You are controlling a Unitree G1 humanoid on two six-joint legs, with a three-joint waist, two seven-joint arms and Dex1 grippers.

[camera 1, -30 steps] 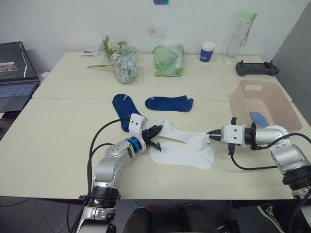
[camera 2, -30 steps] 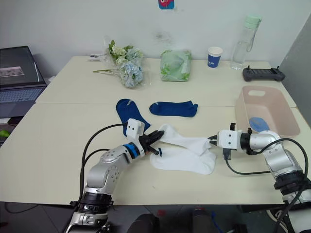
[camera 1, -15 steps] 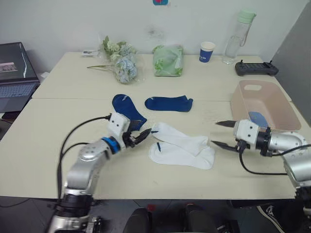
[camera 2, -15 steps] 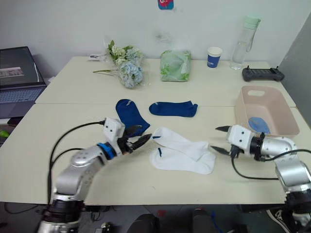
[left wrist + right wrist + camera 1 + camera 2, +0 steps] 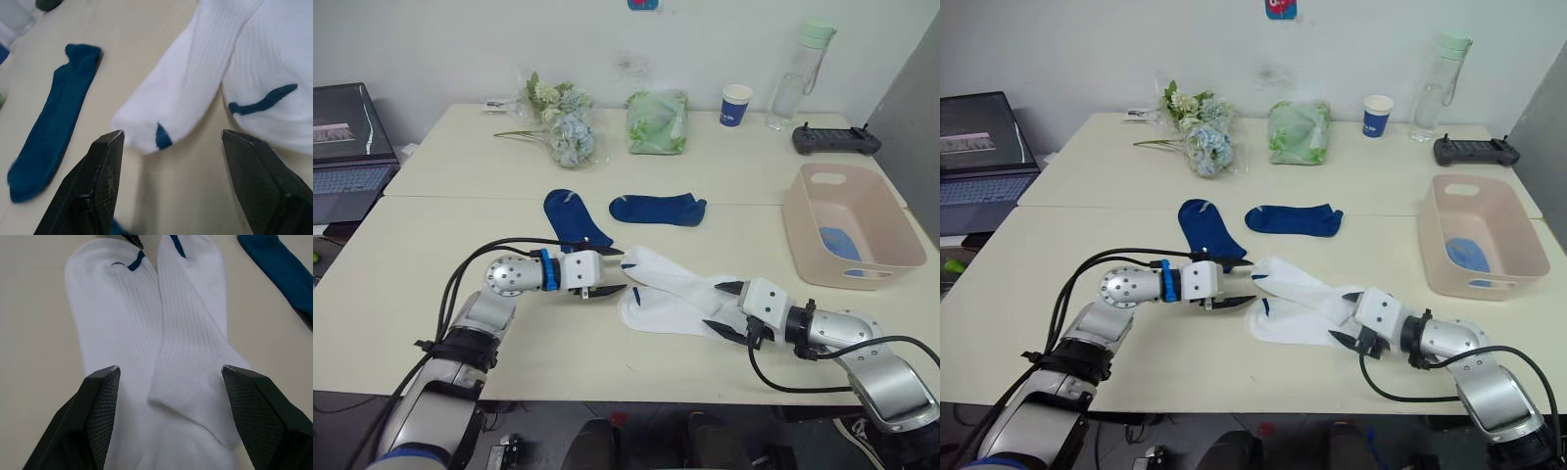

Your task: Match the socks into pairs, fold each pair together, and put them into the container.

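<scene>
Two white socks (image 5: 677, 294) lie overlapping near the table's (image 5: 431, 255) front edge, one laid across the other. The left gripper (image 5: 609, 273) sits with fingers spread at their left end, gripping nothing; the right gripper (image 5: 722, 308) is spread too, empty, at their right end. Two navy socks (image 5: 656, 208) lie flat just behind, apart from each other. A light blue sock (image 5: 836, 241) rests inside the pink tub (image 5: 815, 220) at the right.

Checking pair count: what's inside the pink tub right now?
Inside the pink tub, something light blue lies on the floor, likely the blue socks. The near wall hides part of the floor, so the count is unclear.
</scene>
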